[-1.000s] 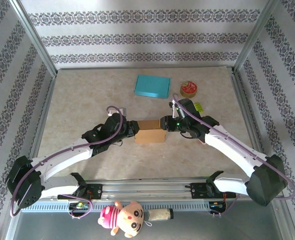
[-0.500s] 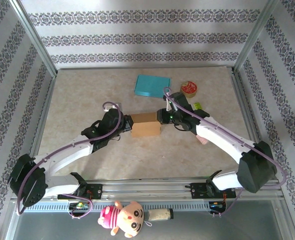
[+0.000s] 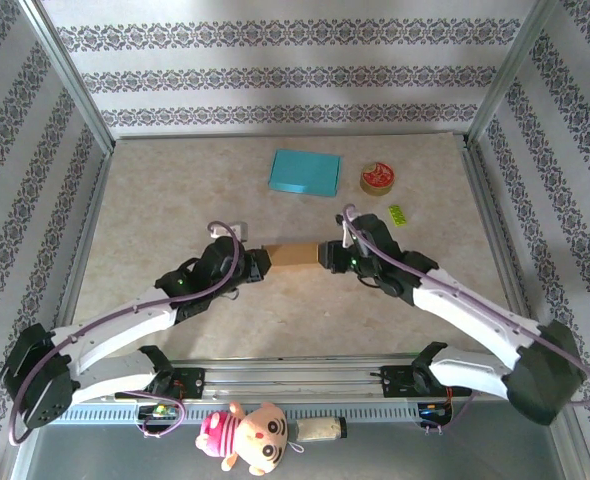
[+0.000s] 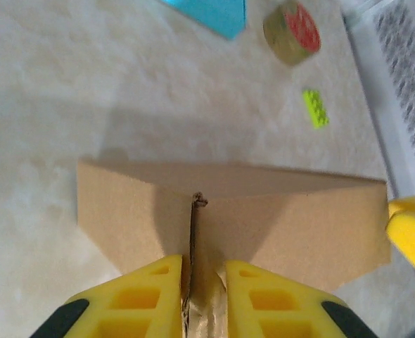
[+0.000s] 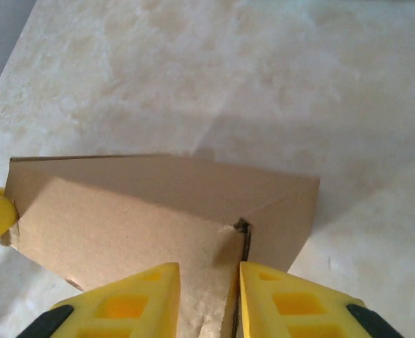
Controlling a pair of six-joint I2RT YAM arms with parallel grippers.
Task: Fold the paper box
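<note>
Paper box (image 3: 295, 255), brown card, light and thin-walled: gripped at both ends, on the near side of the teal sheet (image 3: 305, 172).
Stiff across its panels, soft at the creases, easily crushed; best taken by an end flap or edge, never squeezed mid-panel. My left gripper (image 4: 204, 267) is pinched on a raw flap edge at one end. My right gripper (image 5: 209, 271) straddles a corner seam at the other end and seems clamped there too. Hidden: underside, inside, and whether the box rests on the table (image 3: 175, 200) or hangs just above it.
</note>
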